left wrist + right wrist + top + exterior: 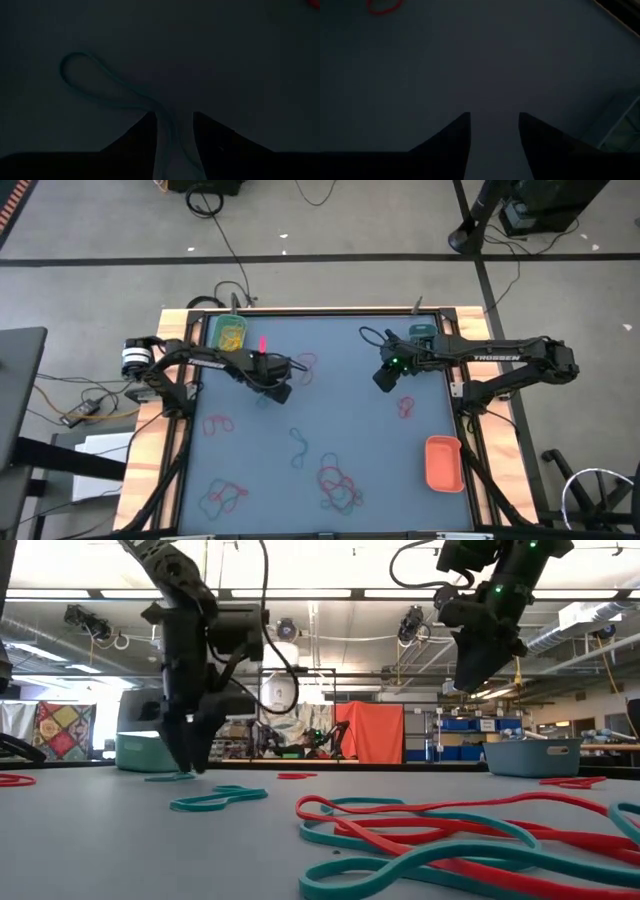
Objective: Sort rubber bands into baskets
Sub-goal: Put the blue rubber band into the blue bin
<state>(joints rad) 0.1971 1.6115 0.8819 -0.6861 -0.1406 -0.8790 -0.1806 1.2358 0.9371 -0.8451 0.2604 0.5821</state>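
A teal rubber band (100, 87) lies flat on the grey table, and one end of it runs between the fingers of my left gripper (175, 116). That gripper (278, 392) points down, open, with its tips at the table top (190, 768). My right gripper (384, 380) hangs open well above the table (478, 680) with nothing between its fingers (494, 116). The green basket (227, 332) at the far left holds yellow bands. The teal basket (420, 332) stands at the far right and the orange-red basket (443, 463) at the near right.
Loose bands lie about the table: red ones (218, 423) (405, 407) (305, 363), a teal one (298, 445), and red-and-teal tangles near the front edge (338, 485) (225, 498). A wooden border (150, 450) frames the table.
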